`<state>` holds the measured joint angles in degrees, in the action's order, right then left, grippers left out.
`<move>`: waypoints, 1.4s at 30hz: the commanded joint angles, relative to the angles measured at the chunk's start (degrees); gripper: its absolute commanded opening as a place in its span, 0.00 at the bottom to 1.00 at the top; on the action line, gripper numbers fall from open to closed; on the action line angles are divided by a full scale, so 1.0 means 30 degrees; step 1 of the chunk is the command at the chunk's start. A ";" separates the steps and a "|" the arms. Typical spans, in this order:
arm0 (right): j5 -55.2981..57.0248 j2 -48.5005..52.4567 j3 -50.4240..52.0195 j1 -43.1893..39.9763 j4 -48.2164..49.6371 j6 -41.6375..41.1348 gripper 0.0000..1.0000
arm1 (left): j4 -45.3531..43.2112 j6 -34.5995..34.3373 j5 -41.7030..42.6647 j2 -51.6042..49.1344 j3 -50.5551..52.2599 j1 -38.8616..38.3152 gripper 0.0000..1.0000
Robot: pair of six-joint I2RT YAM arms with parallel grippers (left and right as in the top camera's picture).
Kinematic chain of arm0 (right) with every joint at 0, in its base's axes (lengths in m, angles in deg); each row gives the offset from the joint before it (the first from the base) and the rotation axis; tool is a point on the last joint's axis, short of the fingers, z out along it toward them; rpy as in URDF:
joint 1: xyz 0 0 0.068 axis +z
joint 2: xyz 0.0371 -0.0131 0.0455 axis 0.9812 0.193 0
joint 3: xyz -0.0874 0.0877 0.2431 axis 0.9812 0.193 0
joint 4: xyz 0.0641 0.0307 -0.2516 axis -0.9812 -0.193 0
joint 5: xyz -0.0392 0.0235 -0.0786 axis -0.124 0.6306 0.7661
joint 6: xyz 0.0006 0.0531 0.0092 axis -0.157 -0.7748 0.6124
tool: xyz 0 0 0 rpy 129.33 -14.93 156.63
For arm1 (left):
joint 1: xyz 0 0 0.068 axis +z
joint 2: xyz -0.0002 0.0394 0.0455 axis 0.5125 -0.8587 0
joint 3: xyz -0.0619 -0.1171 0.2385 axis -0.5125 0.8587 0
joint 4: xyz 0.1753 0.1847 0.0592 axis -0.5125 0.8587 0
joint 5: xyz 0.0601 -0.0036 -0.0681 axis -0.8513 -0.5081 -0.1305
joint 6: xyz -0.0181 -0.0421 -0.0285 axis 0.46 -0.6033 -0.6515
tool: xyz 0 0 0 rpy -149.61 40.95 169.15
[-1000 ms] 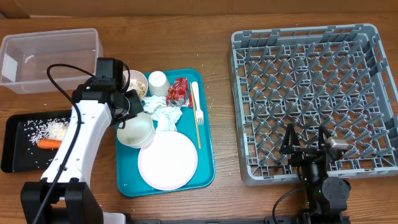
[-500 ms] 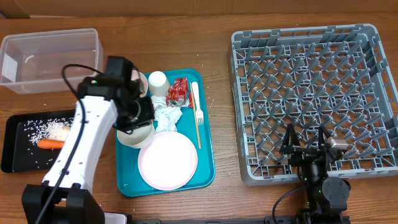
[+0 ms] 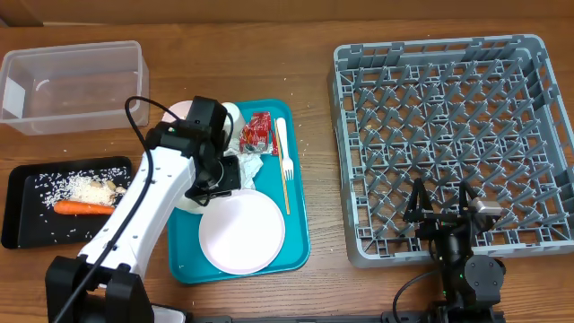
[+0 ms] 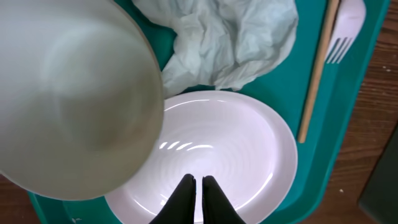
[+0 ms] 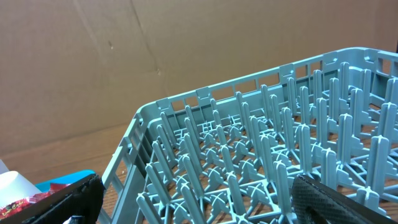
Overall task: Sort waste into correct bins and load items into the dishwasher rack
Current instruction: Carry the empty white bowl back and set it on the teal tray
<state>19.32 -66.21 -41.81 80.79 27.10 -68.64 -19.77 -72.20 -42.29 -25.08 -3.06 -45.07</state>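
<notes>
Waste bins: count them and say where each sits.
2. The clear tub sits at the far left; the black tray lies nearer the robot, left of the teal tray. Neither is hidden.

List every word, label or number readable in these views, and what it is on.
No text reads clearly enough to quote.
On the red wrapper: printed lettering, too small and blurred to read.
On the white sticker on the clear tub: nothing legible.
Nothing else shows writing.
</notes>
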 commanded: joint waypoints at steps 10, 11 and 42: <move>-0.0087 -0.0204 0.0204 0.0095 0.0146 0.0138 1.00 | -0.1967 0.0743 -0.2419 -0.2652 0.0248 0.0029 0.04; -0.0087 -0.0204 0.0197 0.0095 0.0146 0.0138 1.00 | -0.2157 0.0933 -0.2419 -0.2841 0.0248 0.0029 0.04; -0.0087 -0.0204 0.0197 0.0095 0.0146 0.0138 1.00 | -0.1428 0.3351 -0.3198 -0.4554 -0.7009 0.5792 0.33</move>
<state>19.34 -66.21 -41.81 80.79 27.05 -68.62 -24.64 -65.84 -56.63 -35.83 -23.30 -29.36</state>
